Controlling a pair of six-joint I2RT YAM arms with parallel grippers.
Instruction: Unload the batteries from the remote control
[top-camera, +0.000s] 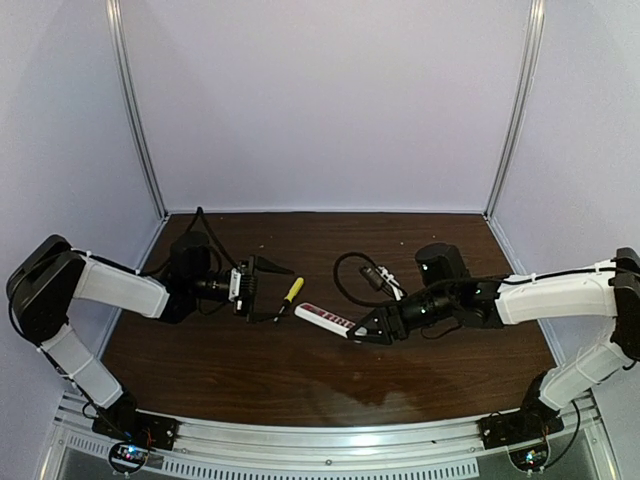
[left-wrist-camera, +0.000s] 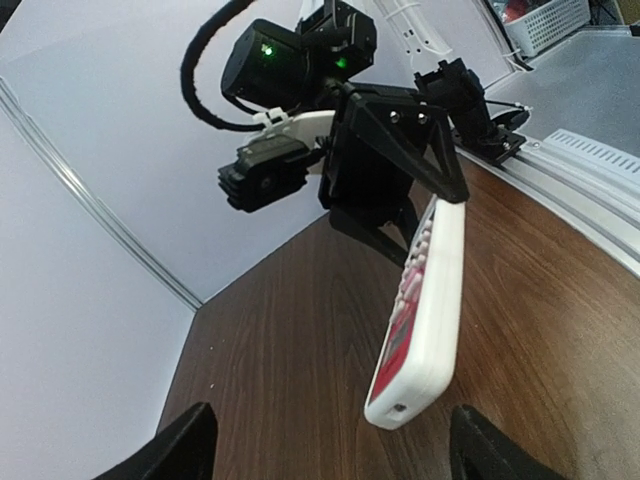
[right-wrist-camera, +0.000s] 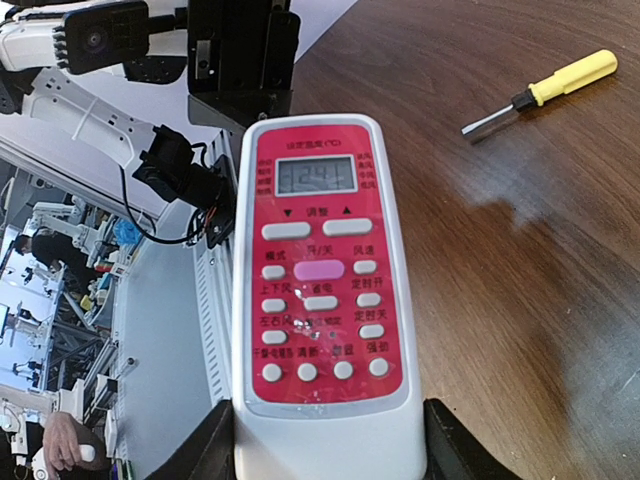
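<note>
My right gripper is shut on the lower end of the remote control and holds it above the table. Its red button face and small display are turned toward the right wrist camera, with the black fingers pressed against its white sides. My left gripper stands open facing the free top end of the remote control, whose tip lies between the finger lines without touching either finger. The batteries are hidden.
A yellow-handled screwdriver lies on the brown table between the two grippers, also visible in the right wrist view as the screwdriver. Pale walls close in the back and sides.
</note>
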